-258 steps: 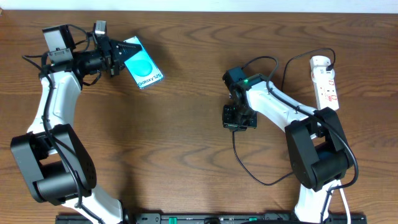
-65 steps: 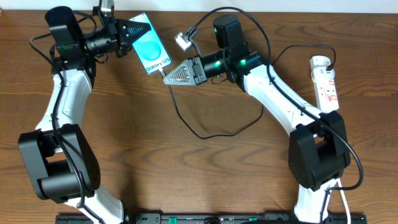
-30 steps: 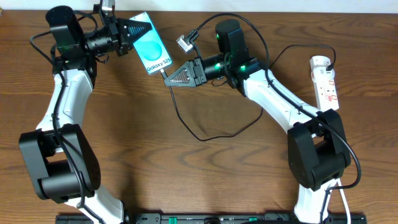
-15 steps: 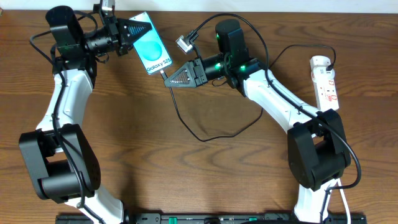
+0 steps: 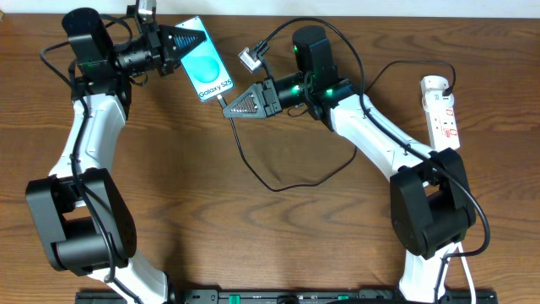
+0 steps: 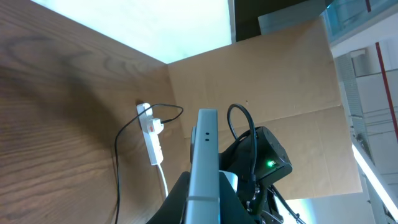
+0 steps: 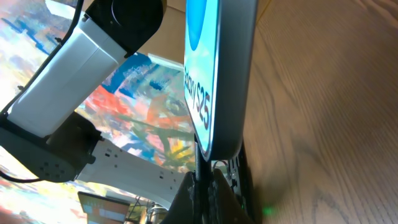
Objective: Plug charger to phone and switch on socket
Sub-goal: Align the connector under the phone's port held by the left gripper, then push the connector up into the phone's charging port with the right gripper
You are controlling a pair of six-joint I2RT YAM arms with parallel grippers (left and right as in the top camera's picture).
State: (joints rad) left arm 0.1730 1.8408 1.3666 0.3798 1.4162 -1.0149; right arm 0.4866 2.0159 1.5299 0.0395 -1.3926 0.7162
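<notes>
My left gripper (image 5: 187,40) is shut on the phone (image 5: 208,73), holding it tilted above the table's far left; its cyan screen shows "Galaxy S25". My right gripper (image 5: 228,107) is shut on the charger plug tip (image 5: 222,99), which meets the phone's lower end. The black charger cable (image 5: 278,182) loops down over the table. In the right wrist view the plug (image 7: 202,167) sits between my fingers (image 7: 205,190) right under the phone (image 7: 221,74); whether it is seated I cannot tell. The left wrist view shows the phone edge-on (image 6: 205,155) between my fingers (image 6: 205,208). The socket (image 5: 442,110) lies far right.
The socket also shows in the left wrist view (image 6: 151,134) with a black plug in it, beside a cardboard wall (image 6: 280,74). A white cord (image 5: 467,272) runs along the right arm's base. A black rail (image 5: 278,296) lines the table's front edge.
Over the earlier frames my right gripper carried the plug from mid-table up to the phone's lower end, and my left gripper moved the phone toward the table's far edge. In the last second nothing moves.
</notes>
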